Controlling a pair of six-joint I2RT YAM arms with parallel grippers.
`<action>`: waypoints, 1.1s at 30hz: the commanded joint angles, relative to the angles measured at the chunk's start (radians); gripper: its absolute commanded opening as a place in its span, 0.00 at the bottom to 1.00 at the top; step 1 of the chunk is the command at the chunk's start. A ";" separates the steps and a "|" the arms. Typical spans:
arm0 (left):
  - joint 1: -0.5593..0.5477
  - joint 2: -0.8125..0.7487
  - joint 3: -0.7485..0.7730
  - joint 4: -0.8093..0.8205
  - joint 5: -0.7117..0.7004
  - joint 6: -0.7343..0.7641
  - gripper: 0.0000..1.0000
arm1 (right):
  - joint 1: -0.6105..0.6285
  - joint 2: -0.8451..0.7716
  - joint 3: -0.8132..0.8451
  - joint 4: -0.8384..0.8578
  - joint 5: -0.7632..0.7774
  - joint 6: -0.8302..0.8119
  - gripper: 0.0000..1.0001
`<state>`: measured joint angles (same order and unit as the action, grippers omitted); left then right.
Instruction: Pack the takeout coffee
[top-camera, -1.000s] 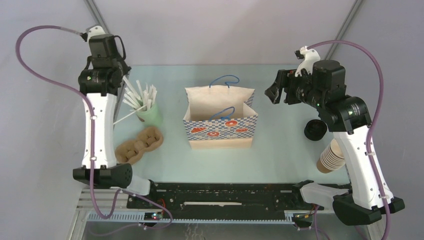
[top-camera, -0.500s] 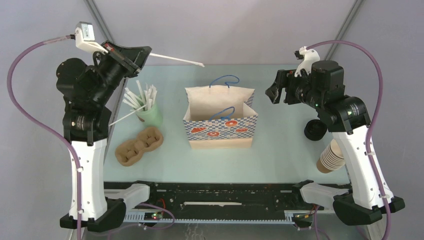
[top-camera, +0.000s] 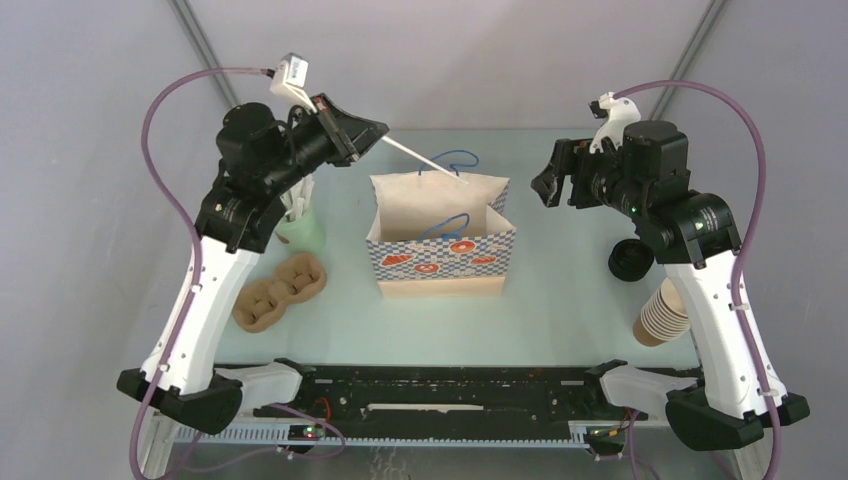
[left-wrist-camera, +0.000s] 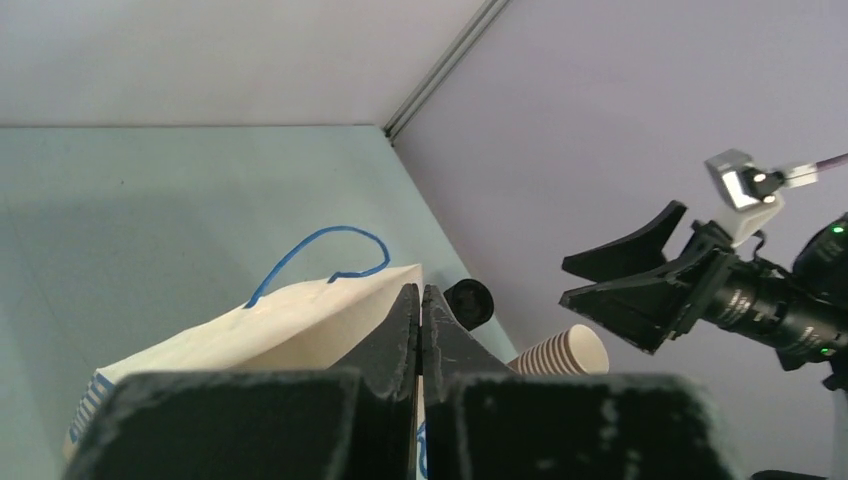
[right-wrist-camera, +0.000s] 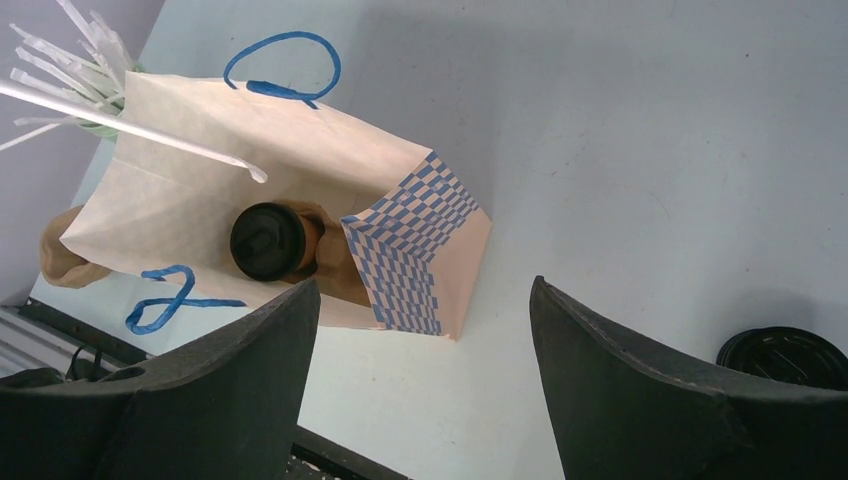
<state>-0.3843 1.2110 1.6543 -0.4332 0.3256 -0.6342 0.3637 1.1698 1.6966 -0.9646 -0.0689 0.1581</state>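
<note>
1. At the near right corner of the table (top-camera: 560, 300), a stack of lidless paper cups (top-camera: 660, 316) lies tilted. Toward the near left edge lies a brown cardboard cup carrier (top-camera: 278, 290).
2. Just beyond the stack, by the right edge, a loose black lid (top-camera: 630, 260) rests on the table.
3. A checkered paper bag (top-camera: 440, 262) with blue handles stands open in the middle of the table. The takeout coffee (right-wrist-camera: 268, 240) sits inside it, away from the bag's right end, black lid toward the opening. I cannot tell whether it stands quite straight.
4. Near the left edge, beyond the carrier, a green cup of white sticks (top-camera: 302, 230) shows partly behind the left arm.
5. The right gripper (top-camera: 548, 182) hangs above the table, to the right of the bag and apart from it, its jaws spread wide and holding nothing.
6. The left gripper (top-camera: 375, 132) is raised over the far left part of the table, jaws clenched on one white stick (top-camera: 425, 158). The stick slants toward the bag, and its free tip lies over the bag's far rim.
</note>
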 joint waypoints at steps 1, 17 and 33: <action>-0.033 -0.013 -0.042 0.047 -0.071 0.053 0.00 | -0.010 -0.018 0.000 0.035 -0.001 -0.004 0.85; -0.195 0.068 -0.251 0.196 -0.287 0.139 0.38 | -0.046 -0.048 -0.034 0.064 -0.029 0.019 0.85; -0.156 -0.118 0.008 -0.173 -0.585 0.264 0.99 | -0.111 -0.079 0.016 0.022 -0.005 0.064 0.97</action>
<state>-0.5400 1.0985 1.4914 -0.5430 -0.1864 -0.4339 0.2676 1.1015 1.6352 -0.9356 -0.0879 0.1955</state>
